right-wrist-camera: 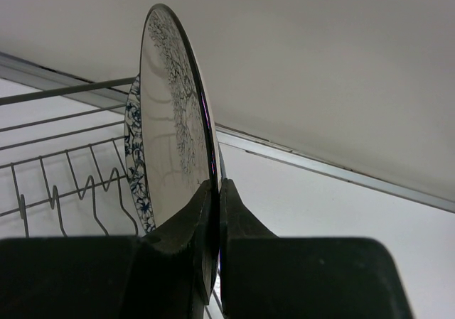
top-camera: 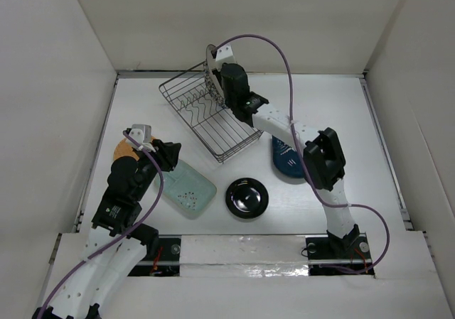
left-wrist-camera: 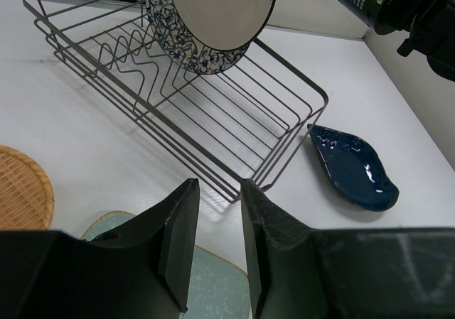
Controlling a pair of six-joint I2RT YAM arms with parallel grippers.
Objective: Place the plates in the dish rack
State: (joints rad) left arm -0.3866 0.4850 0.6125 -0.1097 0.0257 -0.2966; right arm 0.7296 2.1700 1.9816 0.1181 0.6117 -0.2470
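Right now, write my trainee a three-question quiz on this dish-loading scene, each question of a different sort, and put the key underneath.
1. True or false: the black plate already stands in the rack.
2. What is the right gripper clamped on? A: the flowered plate, held on edge over the rack. B: a bowl. C: nothing at all.
3. How many plates lie flat on the table?

Key
1. False; it lies on the table, in front of the rack.
2. A.
3. Four: the orange plate, green plate, blue plate and black plate.
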